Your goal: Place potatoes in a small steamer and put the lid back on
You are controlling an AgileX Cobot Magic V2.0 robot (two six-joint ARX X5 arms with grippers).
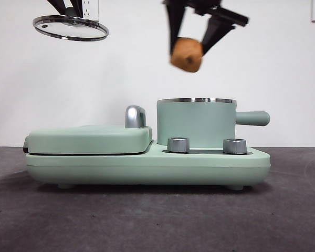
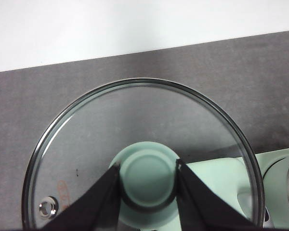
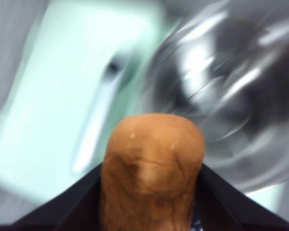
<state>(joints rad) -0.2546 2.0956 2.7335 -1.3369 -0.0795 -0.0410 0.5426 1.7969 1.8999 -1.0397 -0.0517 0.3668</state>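
Front view: the largest thing is the mint-green cooker base [image 1: 147, 165], standing on the dark table [image 1: 147, 220] and taken here as the landmark. On the base's left half lies the flat green griddle cover [image 1: 89, 139] with its chrome handle [image 1: 135, 116] standing up beside the pot. On the base's right half stands the small steamer [image 1: 196, 123], open at the top, its steel rim bare and its stubby handle [image 1: 252, 118] pointing away from the cover. Two steel knobs [image 1: 178, 145] sit on the base just in front of the steamer.

High above the griddle cover hangs the lid [image 1: 71, 28], slightly tilted, well apart from the steamer. The left gripper [image 2: 148, 180] pinches the lid's green knob [image 2: 148, 180], one jaw on each side, the glass disc spread below the jaws.

Above the steamer's open mouth, clear of its rim, hangs the potato [image 1: 187, 54]. The right gripper [image 1: 191, 44] clamps it between its two black jaws, the potato's free end sticking out past the tips; the right wrist view is blurred, with the steamer's steel interior [image 3: 226, 96] beyond the potato.
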